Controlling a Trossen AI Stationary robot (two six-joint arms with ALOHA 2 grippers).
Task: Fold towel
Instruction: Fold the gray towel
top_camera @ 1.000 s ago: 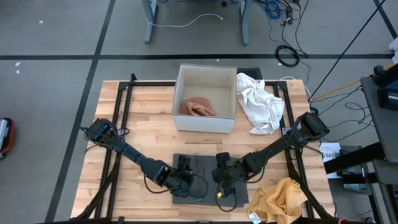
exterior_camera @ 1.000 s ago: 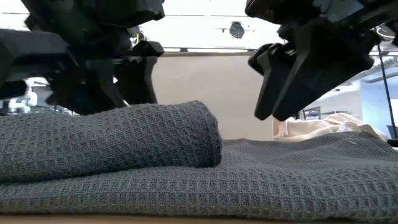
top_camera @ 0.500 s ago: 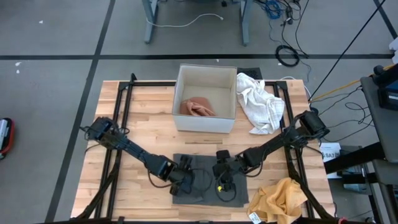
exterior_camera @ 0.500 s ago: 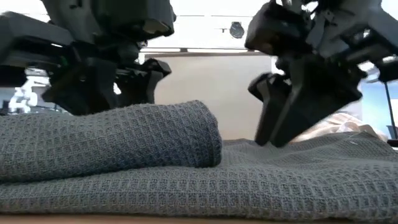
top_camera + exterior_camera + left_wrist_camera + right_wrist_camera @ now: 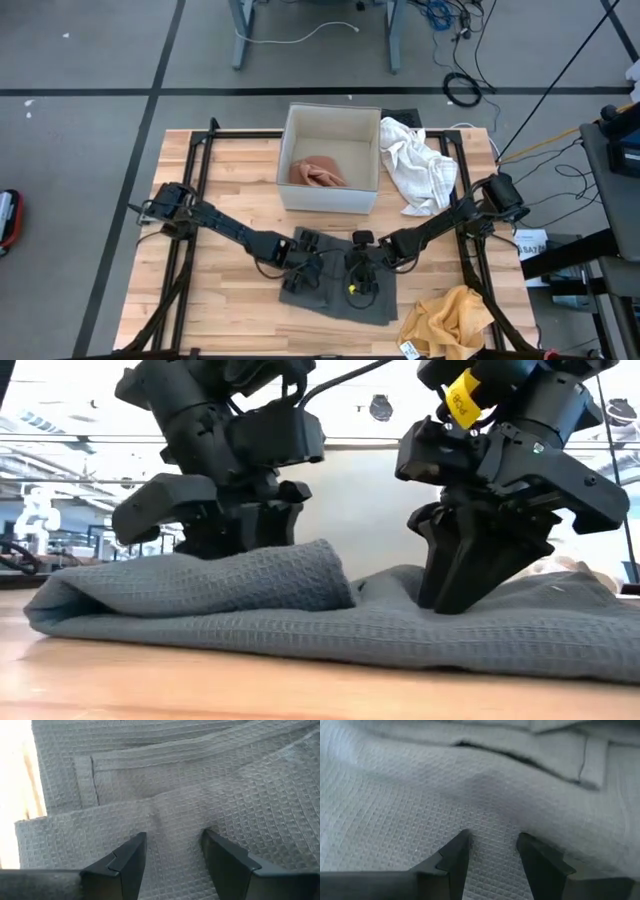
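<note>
Both hands have dragged the grey towel back.

Black jointed arms; yellow tag

Light wooden table with black frame rails. On it: grey waffle towel near front centre, partly folded; white open box at back centre; crumpled white cloth just right of box; yellow cloth at front right corner, small white tag beside it.
</note>
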